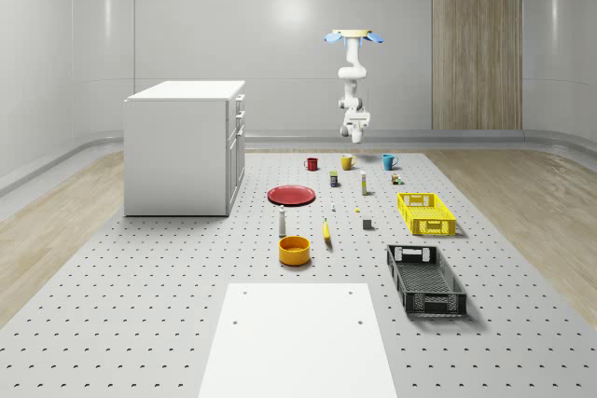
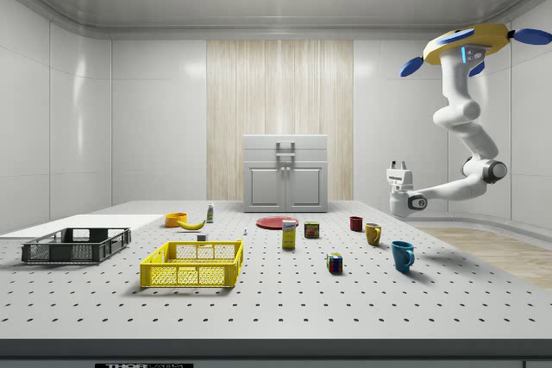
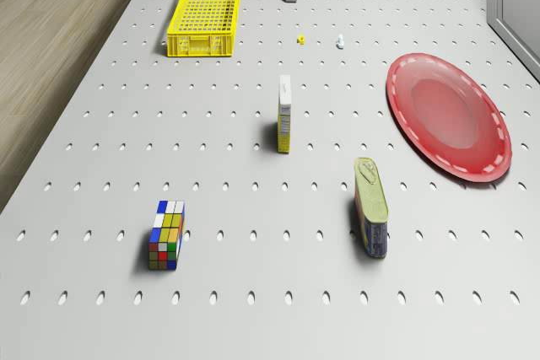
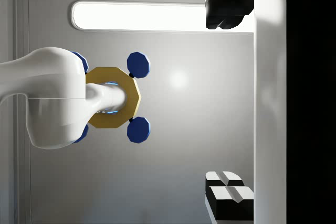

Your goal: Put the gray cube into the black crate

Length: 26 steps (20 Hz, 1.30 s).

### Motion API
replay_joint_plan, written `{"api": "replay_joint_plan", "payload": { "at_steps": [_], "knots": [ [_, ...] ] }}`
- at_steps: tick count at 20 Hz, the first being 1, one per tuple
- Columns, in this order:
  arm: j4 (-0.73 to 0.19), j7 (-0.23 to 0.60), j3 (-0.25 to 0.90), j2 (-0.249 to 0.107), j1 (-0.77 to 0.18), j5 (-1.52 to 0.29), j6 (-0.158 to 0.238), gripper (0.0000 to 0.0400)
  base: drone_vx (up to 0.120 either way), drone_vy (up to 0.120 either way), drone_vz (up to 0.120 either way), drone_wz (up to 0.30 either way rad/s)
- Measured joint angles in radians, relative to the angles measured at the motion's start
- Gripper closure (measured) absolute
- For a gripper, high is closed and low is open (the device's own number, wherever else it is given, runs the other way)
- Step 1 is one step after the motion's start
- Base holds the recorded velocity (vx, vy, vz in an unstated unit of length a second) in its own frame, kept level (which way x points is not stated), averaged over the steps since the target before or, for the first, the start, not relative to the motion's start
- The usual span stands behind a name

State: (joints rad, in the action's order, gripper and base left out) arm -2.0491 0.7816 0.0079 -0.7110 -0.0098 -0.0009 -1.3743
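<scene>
Side view shows your drone [image 2: 470,43] hovering high over the far end of the table [image 2: 276,299], gripper [image 2: 398,167] pointing upward, fingers [image 4: 227,11] spread, holding nothing. The gray cube [image 1: 367,224] sits beside the yellow crate [image 1: 425,212], short of the black crate [image 1: 425,279]. You should swing the wrist downward first, then approach from directly above.
</scene>
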Motion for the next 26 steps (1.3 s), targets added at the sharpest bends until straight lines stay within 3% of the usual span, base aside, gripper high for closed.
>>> {"api": "replay_joint_plan", "payload": {
  "at_steps": [17, 26],
  "knots": [
    [-0.011, 0.009, 0.052, -0.01, -0.016, -0.072, -0.013, 0.0, 0.12, 0.0, 0.0, 0.0],
    [-0.058, 0.046, 0.239, -0.024, -0.075, -0.337, -0.027, 0.0, 0.12, 0.0, 0.0, 0.0]
  ]
}}
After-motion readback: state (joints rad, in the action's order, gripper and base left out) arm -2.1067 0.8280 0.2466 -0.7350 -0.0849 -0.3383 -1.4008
